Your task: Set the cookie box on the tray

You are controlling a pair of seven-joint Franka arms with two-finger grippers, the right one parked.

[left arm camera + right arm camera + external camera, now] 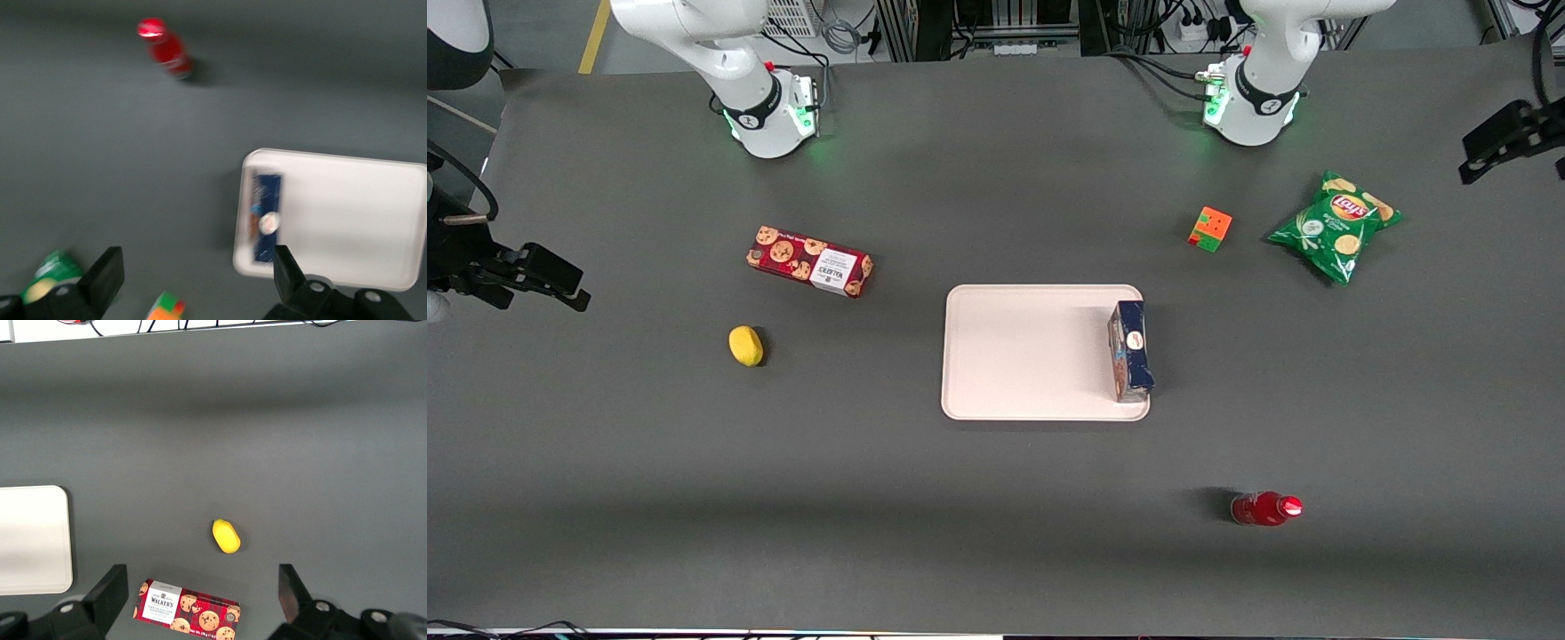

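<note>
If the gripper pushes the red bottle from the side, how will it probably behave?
The red bottle stands alone on the table, upright on a narrow base, so a high push would probably tip it. Its round body would then likely roll. It looks smooth, perhaps slippery. The gripper is open, held above the table near the tray, holding nothing.

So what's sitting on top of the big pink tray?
Only the cookie box, at the tray's edge toward the working arm. The tray beneath it is hidden. The gripper hangs away, jaws open, holding nothing.

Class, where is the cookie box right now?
The cookie box stands on the tray, at its edge toward the working arm's end; the open pincer is above, apart.
</note>
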